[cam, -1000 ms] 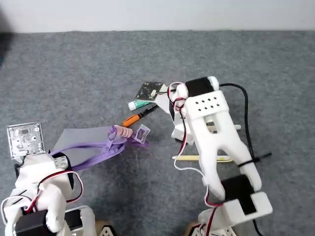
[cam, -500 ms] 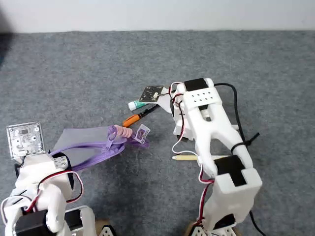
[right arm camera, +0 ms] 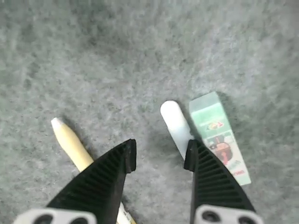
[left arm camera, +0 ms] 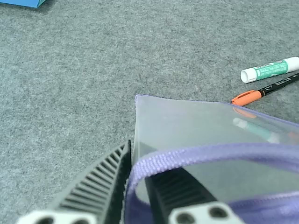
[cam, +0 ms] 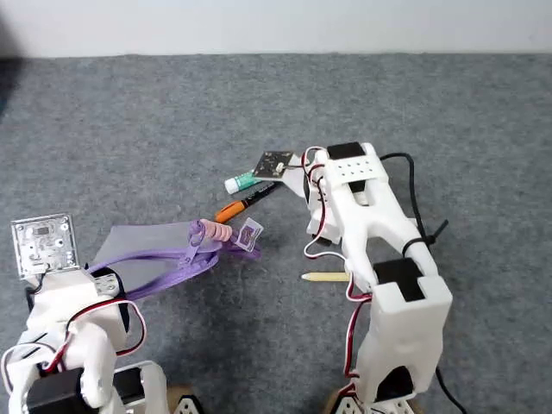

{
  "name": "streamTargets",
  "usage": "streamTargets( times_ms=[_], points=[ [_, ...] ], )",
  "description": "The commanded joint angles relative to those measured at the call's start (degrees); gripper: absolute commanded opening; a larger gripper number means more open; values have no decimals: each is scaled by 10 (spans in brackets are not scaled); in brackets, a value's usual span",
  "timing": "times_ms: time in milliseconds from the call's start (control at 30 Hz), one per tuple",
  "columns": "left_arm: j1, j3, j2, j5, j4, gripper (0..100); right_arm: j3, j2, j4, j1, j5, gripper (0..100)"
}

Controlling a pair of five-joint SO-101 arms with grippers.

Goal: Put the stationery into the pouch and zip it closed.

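We hold pouch [left arm camera: 187, 126] by its zipper rim, left gripper [left arm camera: 140, 163] clamped; right gripper [right arm camera: 160, 149] part open, down at the carpet [right arm camera: 140, 56].
Yellow pencil [right arm camera: 70, 140] just outside one right jaw, eraser [right arm camera: 217, 135] and white stick [right arm camera: 175, 123] at the other; orange pen [left arm camera: 261, 91] beyond the pouch.

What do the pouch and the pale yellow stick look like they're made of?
The pouch looks like frosted, translucent plastic, and things beyond it reflect dimly on it. Its purple zipper band looks woven fabric. The pale yellow stick is matte with a tapered tip, probably wood, possibly plastic.
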Motion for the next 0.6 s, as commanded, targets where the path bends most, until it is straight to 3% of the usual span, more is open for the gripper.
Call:
streamTargets(
  times_ms=[0,267,567],
  points=[
    [-1,-2,4,6,-12,15,-9,13,-3,14,6,116],
    [-1,-2,4,6,-12,15,-9,1,3,-16,4,78],
    [-1,-2,4,6,-12,15,-9,-20,-26,-23,4,135]
  ],
)
